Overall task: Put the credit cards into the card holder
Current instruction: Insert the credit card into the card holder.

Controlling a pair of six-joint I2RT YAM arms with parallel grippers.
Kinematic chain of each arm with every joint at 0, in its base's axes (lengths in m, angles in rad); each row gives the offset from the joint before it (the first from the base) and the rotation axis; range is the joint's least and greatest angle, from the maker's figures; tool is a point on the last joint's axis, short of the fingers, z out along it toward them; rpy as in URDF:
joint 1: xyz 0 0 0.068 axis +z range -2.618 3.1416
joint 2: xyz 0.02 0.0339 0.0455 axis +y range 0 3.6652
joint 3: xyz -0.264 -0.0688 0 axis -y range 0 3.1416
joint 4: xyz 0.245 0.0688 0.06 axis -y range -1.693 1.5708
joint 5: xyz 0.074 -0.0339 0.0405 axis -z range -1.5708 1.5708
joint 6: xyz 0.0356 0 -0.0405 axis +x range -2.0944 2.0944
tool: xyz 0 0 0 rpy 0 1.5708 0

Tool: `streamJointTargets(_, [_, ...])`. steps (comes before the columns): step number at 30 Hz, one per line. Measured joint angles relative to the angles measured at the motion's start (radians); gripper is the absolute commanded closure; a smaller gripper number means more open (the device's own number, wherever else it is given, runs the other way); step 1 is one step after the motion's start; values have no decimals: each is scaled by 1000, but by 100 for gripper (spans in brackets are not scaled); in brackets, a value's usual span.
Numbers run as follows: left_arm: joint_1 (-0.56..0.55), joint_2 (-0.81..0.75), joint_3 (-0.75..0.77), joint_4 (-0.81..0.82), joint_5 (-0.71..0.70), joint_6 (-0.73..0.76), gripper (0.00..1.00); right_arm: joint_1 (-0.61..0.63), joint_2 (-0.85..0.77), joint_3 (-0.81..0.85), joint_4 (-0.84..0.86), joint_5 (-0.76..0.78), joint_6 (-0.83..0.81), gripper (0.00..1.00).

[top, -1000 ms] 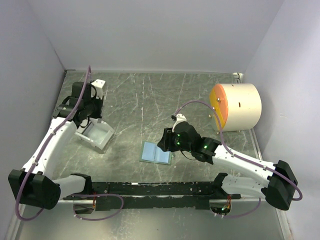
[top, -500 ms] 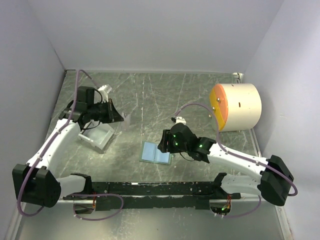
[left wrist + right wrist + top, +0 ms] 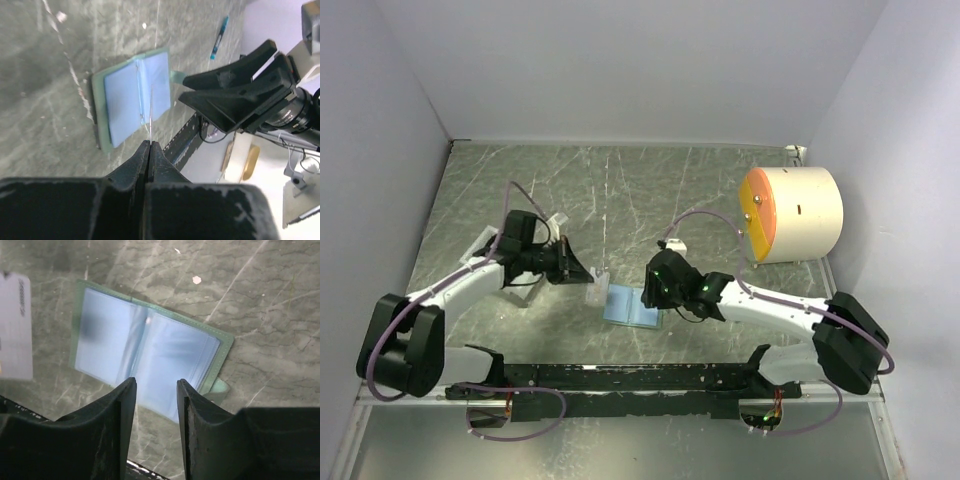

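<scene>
The card holder [image 3: 632, 306] lies open on the table, light blue inside with a sage-green rim. It also shows in the left wrist view [image 3: 132, 97] and the right wrist view [image 3: 150, 347]. My left gripper [image 3: 586, 277] is shut on a thin pale credit card [image 3: 596, 292] and holds it just left of the wallet. The card shows edge-on in the left wrist view [image 3: 149, 117] and as a pale rectangle in the right wrist view [image 3: 15, 325]. My right gripper [image 3: 656, 287] is open and empty over the wallet's right half [image 3: 155, 390]. No dark or yellow cards are in view.
A cream drum with an orange face [image 3: 790, 213] lies at the right rear. The left arm covers most of the white tray [image 3: 480, 245]. A black rail [image 3: 620, 378] runs along the near edge. Walls close in the table on three sides.
My left arm has swung from the tray at the left rear across to the wallet's left side, carrying the pale card. My right gripper has shifted slightly towards the wallet.
</scene>
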Motion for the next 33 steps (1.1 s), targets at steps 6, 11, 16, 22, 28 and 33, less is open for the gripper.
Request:
streamJointTargets(6, [-121,87,-29,126,-6,-80,93,0,66,-1,6,23,-11,65])
streamJointTargets(11, [-181,177,-33,221,-18,-121,93,0,108,-14,14,41,-18,67])
streamJointTargets(16, [-212,254,-45,285,-31,-138,93,0,116,-33,21,55,-20,68])
streamJointTargets(22, [-229,306,-68,350,-55,-166,93,0,116,-35,21,64,-20,69])
streamJointTargets(28, [-243,315,-75,388,-72,-187,93,0,116,-35,21,65,-19,69])
streamJointTargets(33, [-267,317,-75,407,-89,-200,93,0,116,-35,22,64,-19,69])
